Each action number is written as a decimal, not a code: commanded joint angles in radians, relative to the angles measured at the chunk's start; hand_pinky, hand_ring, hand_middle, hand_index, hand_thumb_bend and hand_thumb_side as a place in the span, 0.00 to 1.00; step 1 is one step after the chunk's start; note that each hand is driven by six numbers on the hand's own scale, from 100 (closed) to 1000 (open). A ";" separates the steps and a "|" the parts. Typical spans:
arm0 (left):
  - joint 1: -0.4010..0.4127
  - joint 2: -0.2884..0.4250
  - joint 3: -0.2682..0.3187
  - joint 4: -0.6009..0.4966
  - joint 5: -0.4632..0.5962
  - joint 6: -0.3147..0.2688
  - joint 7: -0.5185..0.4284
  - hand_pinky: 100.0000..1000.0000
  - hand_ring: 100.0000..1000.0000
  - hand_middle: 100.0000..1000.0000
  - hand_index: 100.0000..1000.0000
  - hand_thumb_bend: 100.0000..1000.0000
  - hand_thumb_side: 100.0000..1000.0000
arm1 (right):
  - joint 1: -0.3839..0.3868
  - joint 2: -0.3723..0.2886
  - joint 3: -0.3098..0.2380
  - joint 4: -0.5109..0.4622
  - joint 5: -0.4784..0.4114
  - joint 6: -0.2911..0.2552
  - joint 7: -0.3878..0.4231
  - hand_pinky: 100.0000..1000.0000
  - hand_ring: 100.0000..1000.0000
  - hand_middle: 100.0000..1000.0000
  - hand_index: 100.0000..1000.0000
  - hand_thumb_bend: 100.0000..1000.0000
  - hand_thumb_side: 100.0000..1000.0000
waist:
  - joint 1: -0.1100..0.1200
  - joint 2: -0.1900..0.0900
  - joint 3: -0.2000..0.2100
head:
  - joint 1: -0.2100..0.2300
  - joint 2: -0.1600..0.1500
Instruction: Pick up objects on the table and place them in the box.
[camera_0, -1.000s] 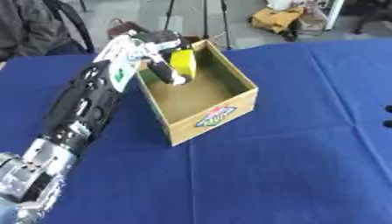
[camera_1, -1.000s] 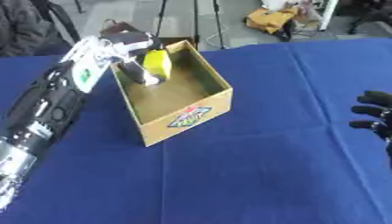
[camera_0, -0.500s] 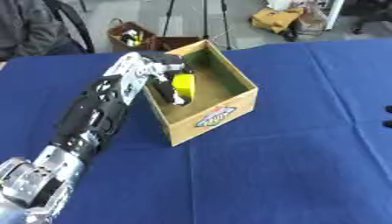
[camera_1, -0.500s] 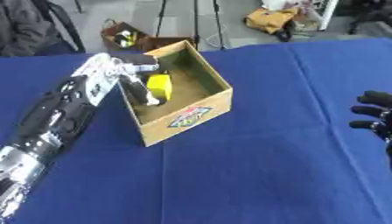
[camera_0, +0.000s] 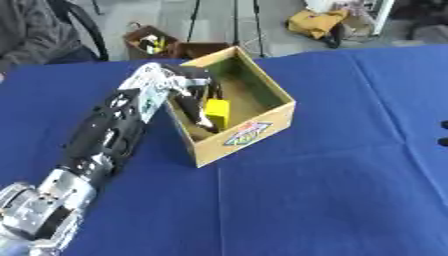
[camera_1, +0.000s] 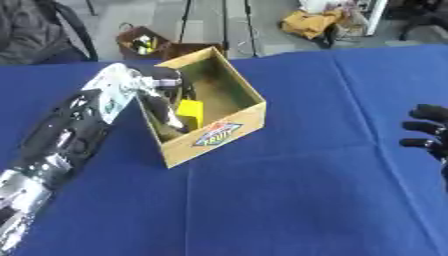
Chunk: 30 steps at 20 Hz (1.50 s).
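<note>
Reaching across the blue desk (camera_0: 306, 200) from the near left corner, we are stretching our left arm (camera_0: 105, 145) up toward the box (camera_0: 254, 132), which is sitting a little beyond the middle of the cloth. Near us the desk is showing nothing else to pick up. At the right edge, our right hand (camera_1: 429, 137) is idling, its dark fingers relaxed and holding nothing, well apart from the box so that it is not in the way.

Further out, our left hand (camera_0: 179, 82) is hanging over the box's left wall with its fingers dipping inside. They are curling down beside a yellow block (camera_0: 216, 114), which is standing low in the box clear of the left wall. We cannot tell for sure whether the fingers are still pinching the block or only touching it; they are opening beside it, so we are judging it as being let go. Coming in over the wall rather than the far side is keeping the reach short and letting the block go down close to the floor of the box.

We are judging this step as the release: the block is already within the box.
</note>
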 joint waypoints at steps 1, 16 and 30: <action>-0.046 0.035 0.038 -0.061 0.009 0.020 0.026 1.00 0.96 0.92 0.91 1.00 0.86 | -0.001 -0.007 -0.014 -0.006 -0.007 -0.003 -0.001 0.59 0.71 0.69 0.77 0.00 1.00 | -0.012 -0.025 0.018 | -0.008 -0.003; 0.183 0.061 0.366 -0.429 0.233 0.010 0.253 0.82 0.84 0.84 0.85 1.00 0.94 | 0.013 -0.014 -0.028 -0.009 -0.007 -0.008 -0.012 0.59 0.71 0.69 0.77 0.00 1.00 | -0.014 -0.033 0.083 | -0.040 -0.001; 0.470 0.008 0.428 -0.581 0.432 0.207 0.451 0.72 0.75 0.77 0.80 0.82 1.00 | 0.013 -0.018 -0.033 -0.008 -0.007 -0.008 -0.020 0.59 0.71 0.69 0.77 0.00 1.00 | -0.013 -0.033 0.130 | -0.060 -0.013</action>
